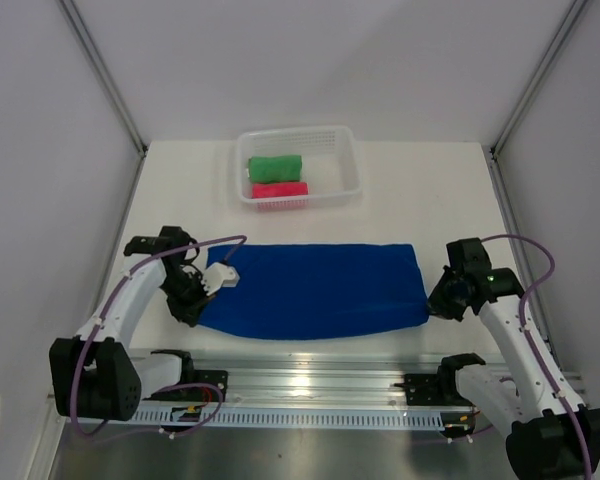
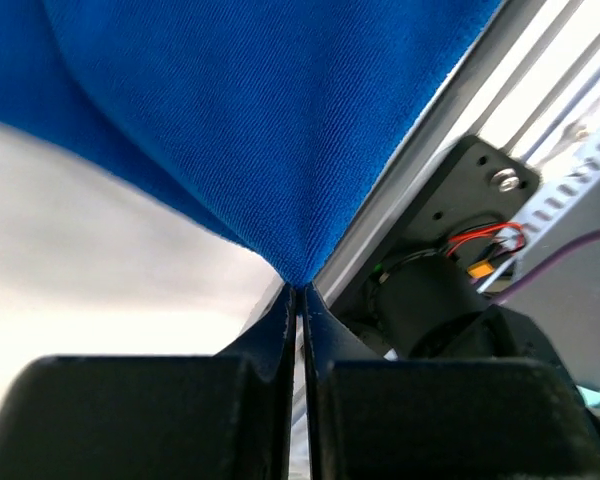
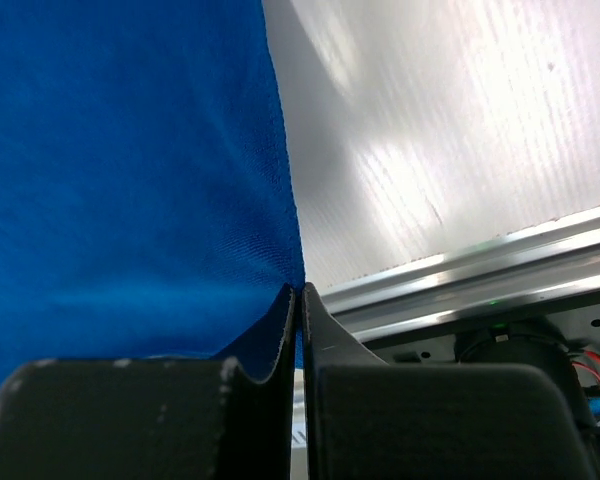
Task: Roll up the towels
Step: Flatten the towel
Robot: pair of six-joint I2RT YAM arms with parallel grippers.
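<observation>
Blue towel: we find the blue towel (image 1: 315, 290) spread open on the white table (image 1: 430, 190) between the two arms, its long side running left to right and its near edge close to the metal rail (image 1: 320, 385).
Left gripper: we note the left gripper (image 2: 300, 290) with fingers pressed together, pinching the towel's near left corner at the very tips.
Right gripper: we see the right gripper (image 3: 299, 290) likewise pressed together on the near right corner, the cloth edge running up from the tips.
Green towel: we log the green towel (image 1: 275, 166) as rolled, lying in the white mesh basket (image 1: 352, 150) at the table's far side.
Pink towel: we log the pink towel (image 1: 280, 189) as rolled too, same basket, just beside the green one on its near side.
</observation>
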